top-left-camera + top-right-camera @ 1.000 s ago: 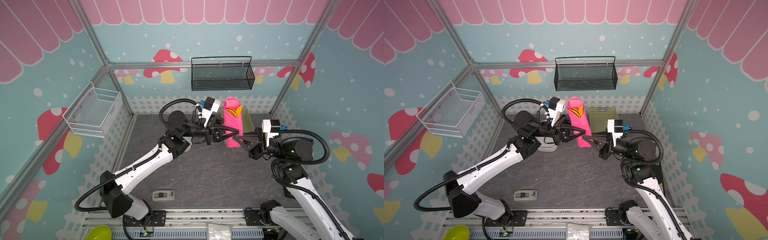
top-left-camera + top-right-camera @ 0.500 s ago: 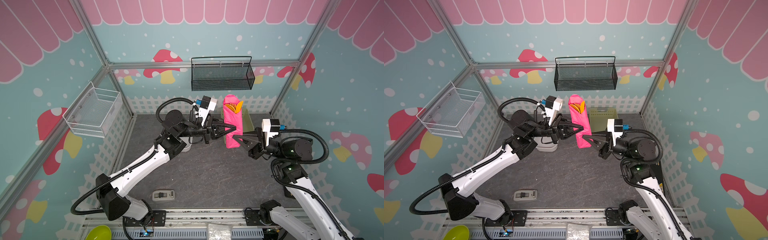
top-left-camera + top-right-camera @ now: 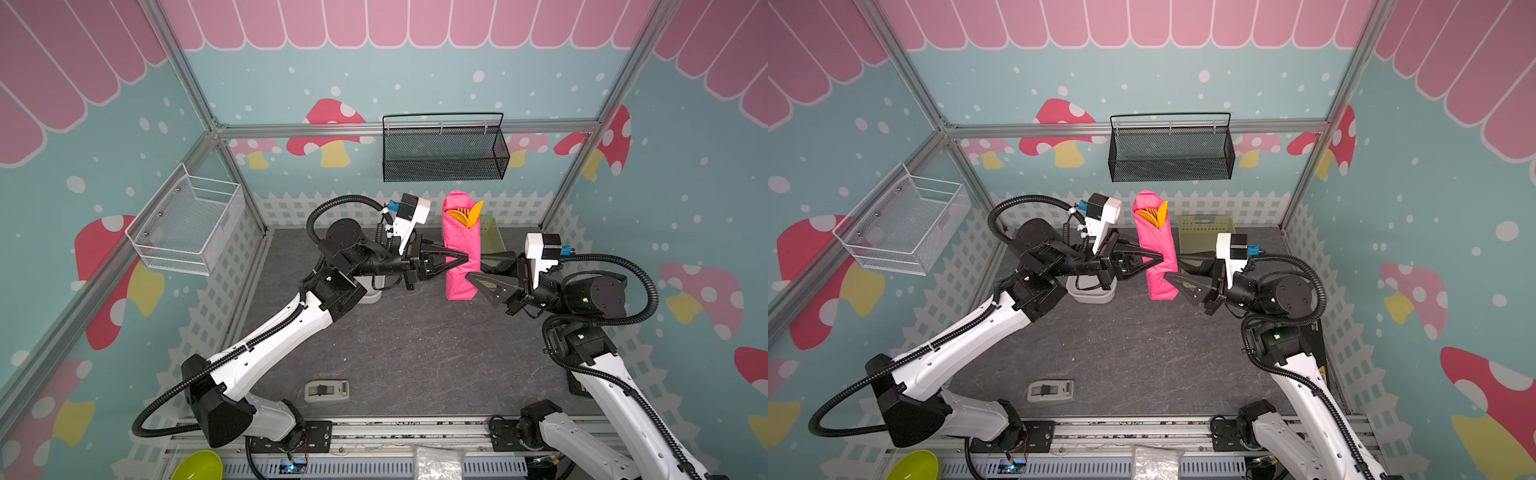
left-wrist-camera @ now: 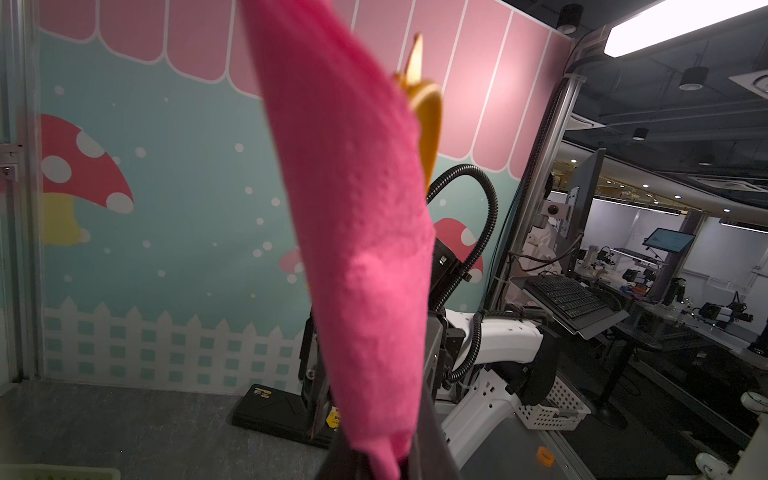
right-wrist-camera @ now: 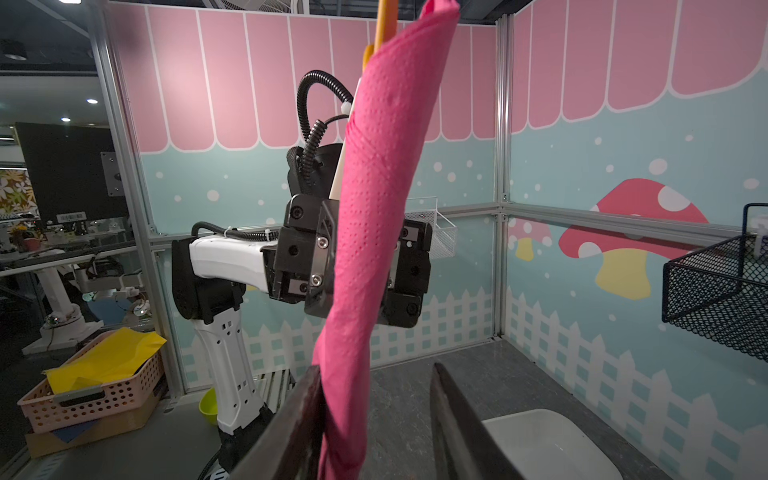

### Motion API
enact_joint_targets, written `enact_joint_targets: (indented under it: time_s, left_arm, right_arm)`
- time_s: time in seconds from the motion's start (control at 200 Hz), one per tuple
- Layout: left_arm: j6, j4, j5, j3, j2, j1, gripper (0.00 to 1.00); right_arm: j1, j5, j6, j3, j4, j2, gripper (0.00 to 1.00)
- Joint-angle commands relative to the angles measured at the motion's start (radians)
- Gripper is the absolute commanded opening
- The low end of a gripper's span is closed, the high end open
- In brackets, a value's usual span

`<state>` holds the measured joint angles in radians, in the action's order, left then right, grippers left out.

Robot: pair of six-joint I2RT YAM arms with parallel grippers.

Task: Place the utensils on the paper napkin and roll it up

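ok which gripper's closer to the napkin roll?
Left. The left gripper is shut on the middle of the roll, holding it upright. The right gripper is open lower down, its jaws on either side of the roll, not clamping it.

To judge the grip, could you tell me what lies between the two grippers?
Only the rolled paper napkin, holding the utensils, as both top views show.

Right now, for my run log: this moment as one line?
paper napkin: rolled, held upright | utensils: inside, tips out top | left gripper: shut on paper napkin | right gripper: open around lower end
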<state>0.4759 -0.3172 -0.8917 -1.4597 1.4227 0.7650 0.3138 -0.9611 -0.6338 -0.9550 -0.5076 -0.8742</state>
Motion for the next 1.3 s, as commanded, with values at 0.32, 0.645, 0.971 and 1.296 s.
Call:
enact_joint_targets:
  time_s: [0.32, 0.645, 0.971, 1.296]
  left_arm:
    - [-0.074, 0.086, 0.062, -0.017, -0.009, -0.003, 0.09]
    - [-0.105, 0.132, 0.095, -0.024, -0.009, -0.003, 0.10]
    - [-0.121, 0.157, 0.116, -0.023, -0.011, -0.006, 0.13]
    - [-0.120, 0.176, 0.157, -0.002, -0.025, -0.018, 0.26]
  right_arm:
    - [-0.005, -0.043, -0.011, -0.054, 0.008, -0.033, 0.29]
    - [-0.005, -0.039, 0.008, -0.051, 0.020, -0.037, 0.07]
    - [-0.005, -0.031, 0.021, -0.044, 0.022, -0.045, 0.00]
    - [-0.005, -0.016, 0.027, -0.030, 0.023, -0.050, 0.00]
